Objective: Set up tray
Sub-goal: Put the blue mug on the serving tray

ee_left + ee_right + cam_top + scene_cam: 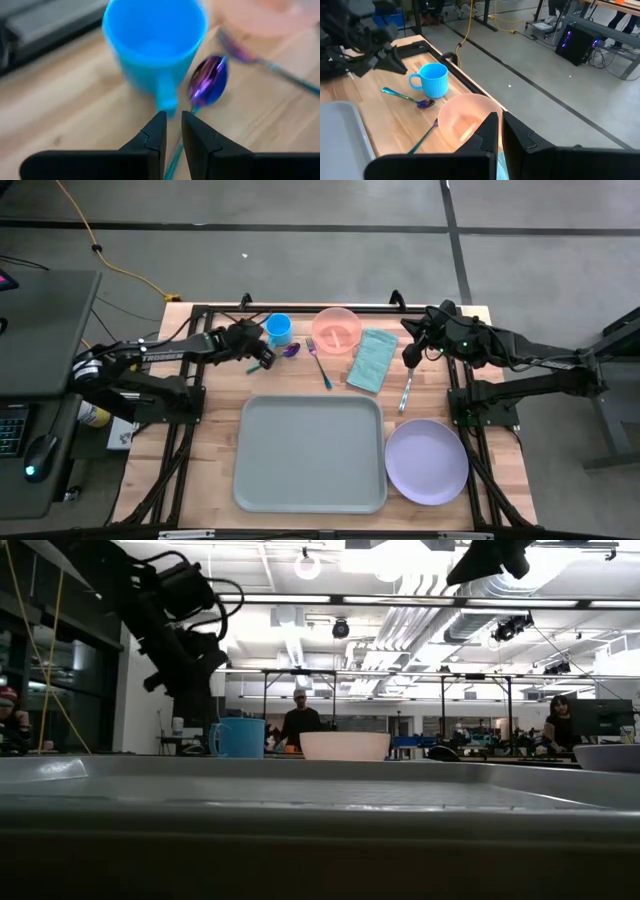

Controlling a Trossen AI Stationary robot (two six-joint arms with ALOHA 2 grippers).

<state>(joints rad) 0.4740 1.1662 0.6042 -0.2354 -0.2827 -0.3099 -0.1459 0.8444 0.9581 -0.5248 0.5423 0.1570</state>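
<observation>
The pale grey-green tray [310,452] lies at the table's near middle, and its rim [300,775] fills the low view. Behind it stand a blue cup [279,329] and a pink bowl [336,329]. A spoon with a purple bowl [288,351] lies flat beside the cup. My left gripper [263,361] hovers above the spoon's teal handle [172,157], open by a narrow gap [174,131]. My right gripper [410,357] is shut [500,131] and hovers near the far right, by the teal napkin [372,360].
A fork [320,364] lies between the spoon and the napkin. A knife [405,390] lies right of the napkin. The round lavender plate [427,461] sits right of the tray. Bare wood shows left of the tray. People stand in the room beyond the table.
</observation>
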